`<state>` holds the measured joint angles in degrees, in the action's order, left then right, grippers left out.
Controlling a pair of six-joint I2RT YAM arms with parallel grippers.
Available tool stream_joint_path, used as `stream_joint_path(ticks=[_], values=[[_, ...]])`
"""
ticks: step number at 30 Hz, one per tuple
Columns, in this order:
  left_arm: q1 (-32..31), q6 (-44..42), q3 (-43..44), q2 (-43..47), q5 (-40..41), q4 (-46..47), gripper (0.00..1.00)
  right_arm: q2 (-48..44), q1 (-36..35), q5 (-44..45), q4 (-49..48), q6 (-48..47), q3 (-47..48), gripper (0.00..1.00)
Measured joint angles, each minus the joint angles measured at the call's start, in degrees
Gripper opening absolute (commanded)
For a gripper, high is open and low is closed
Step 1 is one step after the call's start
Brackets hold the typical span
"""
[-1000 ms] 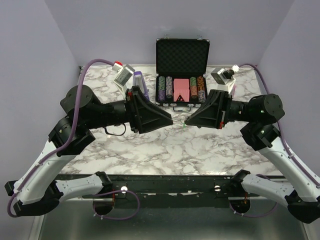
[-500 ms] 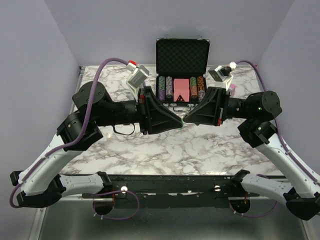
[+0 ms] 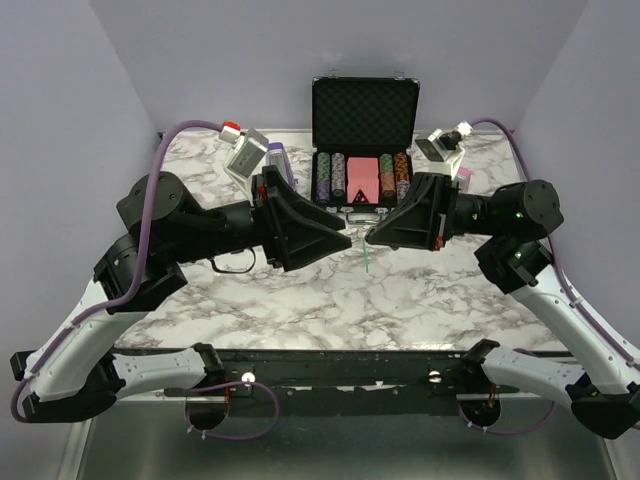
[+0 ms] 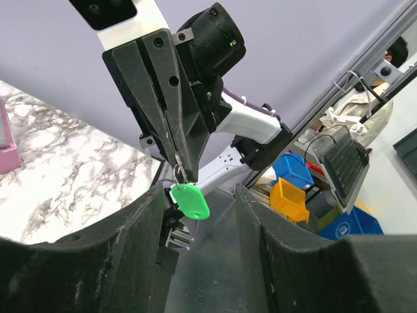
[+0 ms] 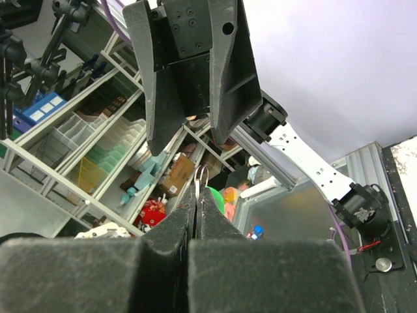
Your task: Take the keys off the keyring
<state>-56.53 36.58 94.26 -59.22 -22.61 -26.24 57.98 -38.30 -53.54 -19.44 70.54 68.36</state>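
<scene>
The keyring is a small bright green oval tag (image 3: 367, 260) on a thin metal ring (image 4: 177, 171). It hangs in the air above the marble table (image 3: 300, 300). My right gripper (image 3: 369, 239) is shut on the ring (image 5: 202, 175), and the green tag (image 4: 190, 200) dangles just below its tips. My left gripper (image 3: 347, 238) faces it from the left, a short gap away. Its jaws are open, with nothing between its fingers (image 4: 137, 241). The tag hangs in front of the gap without touching them. The keys are hidden from every view.
An open black poker-chip case (image 3: 363, 140) with several rows of chips stands at the back centre. A purple metronome-shaped object (image 3: 278, 162) stands at the back left behind the left arm. A pink item (image 3: 463, 174) lies at the back right.
Half a second ago the left gripper's tips met the right gripper's. The left gripper has since drawn back to the left and opened wider. The green tag now hangs free below the right gripper.
</scene>
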Motion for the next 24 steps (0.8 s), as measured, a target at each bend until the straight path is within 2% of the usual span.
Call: stream_joint_path(ticks=[13, 20, 23, 24], values=[[-0.17, -0.15, -0.31, -2.54, 0.37, 0.28, 0.42, 1.86, 0.0, -1.73, -1.03, 1.46, 0.94, 0.01], [-0.17, -0.24, -0.28, -2.73, 0.72, 0.2, 0.17, 1.95, 0.0, -2.27, -1.49, 1.49, 1.03, 0.01], [-0.22, -0.31, -0.24, -2.84, 0.72, 0.22, 0.02, 2.03, 0.0, -2.49, -1.49, 1.49, 1.09, 0.01], [-0.22, -0.37, -0.22, -2.84, 0.72, 0.24, 0.0, 2.1, 0.0, -2.51, -1.49, 1.49, 1.14, 0.01]])
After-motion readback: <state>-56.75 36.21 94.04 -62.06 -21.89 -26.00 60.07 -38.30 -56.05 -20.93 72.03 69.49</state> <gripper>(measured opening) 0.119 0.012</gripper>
